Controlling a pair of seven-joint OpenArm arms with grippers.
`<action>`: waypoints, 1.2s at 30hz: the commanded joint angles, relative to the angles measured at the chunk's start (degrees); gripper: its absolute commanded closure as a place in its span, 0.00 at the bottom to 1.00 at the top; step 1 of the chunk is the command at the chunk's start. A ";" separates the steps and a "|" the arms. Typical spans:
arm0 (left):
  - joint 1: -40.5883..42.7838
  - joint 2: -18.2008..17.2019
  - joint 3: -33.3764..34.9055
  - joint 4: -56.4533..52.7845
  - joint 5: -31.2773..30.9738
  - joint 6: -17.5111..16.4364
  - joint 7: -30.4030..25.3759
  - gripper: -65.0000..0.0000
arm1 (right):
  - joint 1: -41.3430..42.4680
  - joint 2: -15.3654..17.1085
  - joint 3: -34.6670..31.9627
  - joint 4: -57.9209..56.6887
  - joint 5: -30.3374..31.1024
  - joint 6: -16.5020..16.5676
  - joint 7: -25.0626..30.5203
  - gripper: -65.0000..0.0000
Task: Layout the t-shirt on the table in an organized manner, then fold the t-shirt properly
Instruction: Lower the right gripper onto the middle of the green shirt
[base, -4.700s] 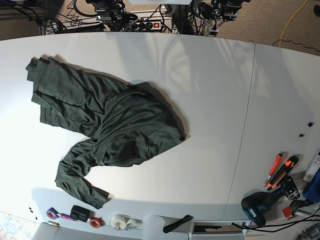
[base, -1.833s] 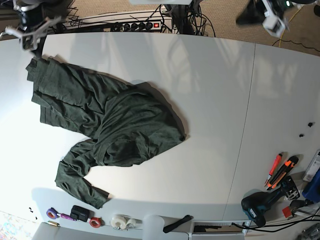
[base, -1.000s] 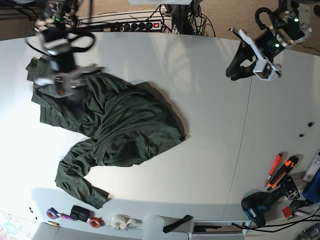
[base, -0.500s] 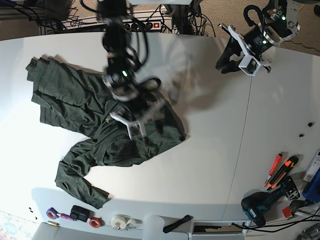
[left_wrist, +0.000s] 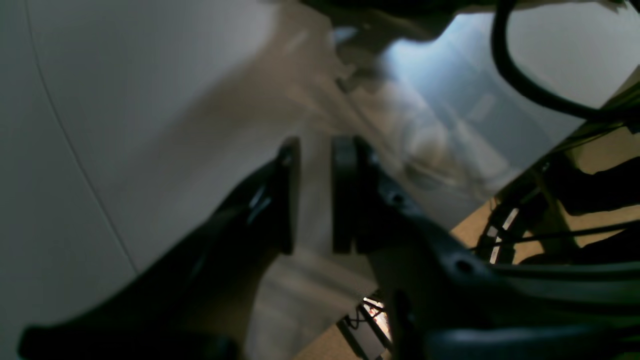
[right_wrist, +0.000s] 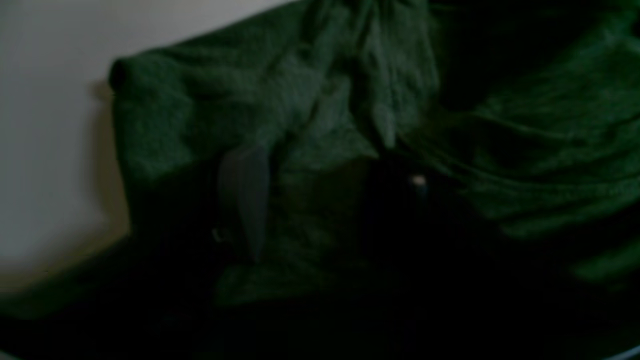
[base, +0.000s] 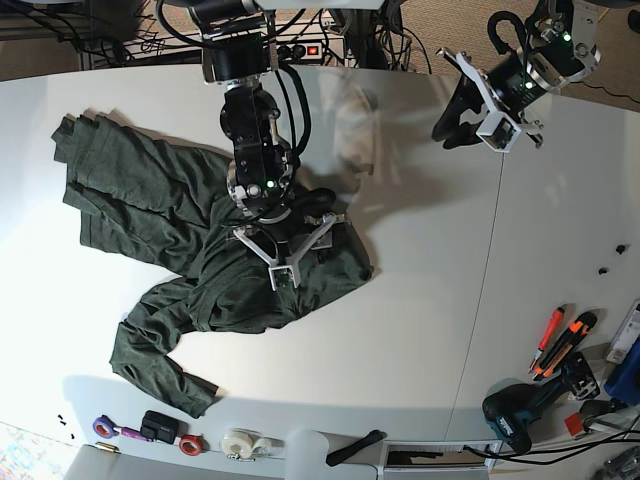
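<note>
The t-shirt (base: 210, 240) is heaped crumpled on the left half of the tabletop (base: 430, 300), so layout is barely begun. The right claw (base: 285, 250) is poised spread open over the bunched middle. The left claw (base: 458, 122) is parked aside, nearly closed, empty. Next, probably: fabric pinched and spread flat.

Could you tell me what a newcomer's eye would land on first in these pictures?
Most likely the crumpled dark green t-shirt sprawled over the left half of the white table, with the right gripper down on its bunched middle, jaws spread. Next, the left gripper hanging over bare table near the far edge, jaws only narrowly apart and holding nothing. Orange-handled tools lie at the near right corner.
</note>
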 joint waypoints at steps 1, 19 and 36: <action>0.07 -0.50 -0.17 0.87 -0.66 -0.24 -1.49 0.81 | 0.85 -0.37 -0.15 0.55 0.37 1.33 0.24 0.72; 0.07 -0.50 -0.17 0.87 -0.66 -0.22 -1.44 0.81 | 0.59 -0.31 -0.15 26.25 -2.21 3.93 -10.58 1.00; 0.07 -0.48 -0.17 0.87 -0.66 -0.22 -1.44 0.81 | -1.75 -0.33 -0.15 18.82 2.10 9.90 -7.91 0.56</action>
